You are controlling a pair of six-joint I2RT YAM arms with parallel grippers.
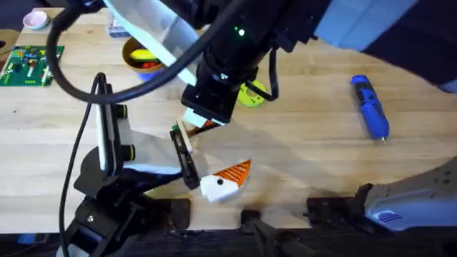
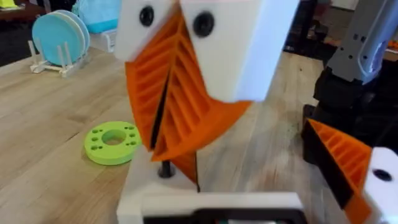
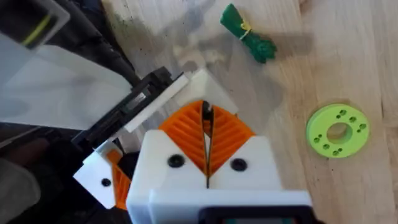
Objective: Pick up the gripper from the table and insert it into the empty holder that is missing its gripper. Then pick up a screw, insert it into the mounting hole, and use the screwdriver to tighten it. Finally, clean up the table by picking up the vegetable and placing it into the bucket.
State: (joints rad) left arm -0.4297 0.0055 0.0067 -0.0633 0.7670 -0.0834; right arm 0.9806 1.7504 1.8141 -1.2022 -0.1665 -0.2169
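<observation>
My right gripper [image 3: 206, 118] reaches across the table. Its orange ribbed pads are shut on a small dark screw [image 2: 165, 169], whose tip hangs just over the white holder [image 2: 211, 202] on my left arm. An orange wedge [image 2: 186, 165], apparently the gripper, stands against that holder under the pads. The mounting hole is hidden. My left gripper [image 1: 208, 153] is open, its orange-tipped finger [image 2: 345, 165] well apart from the holder. The blue screwdriver [image 1: 370, 106] lies at the right. The green vegetable [image 3: 249, 37] lies beyond the grippers. The bucket [image 1: 130, 51] stands at the back left.
A lime-green disc [image 3: 337, 129] lies near the grippers, also partly seen as the disc [image 1: 251, 94]. A green circuit board [image 1: 28, 64] and a pink bowl [image 1: 36, 20] sit at the far left. A plate rack [image 2: 59, 40] stands behind.
</observation>
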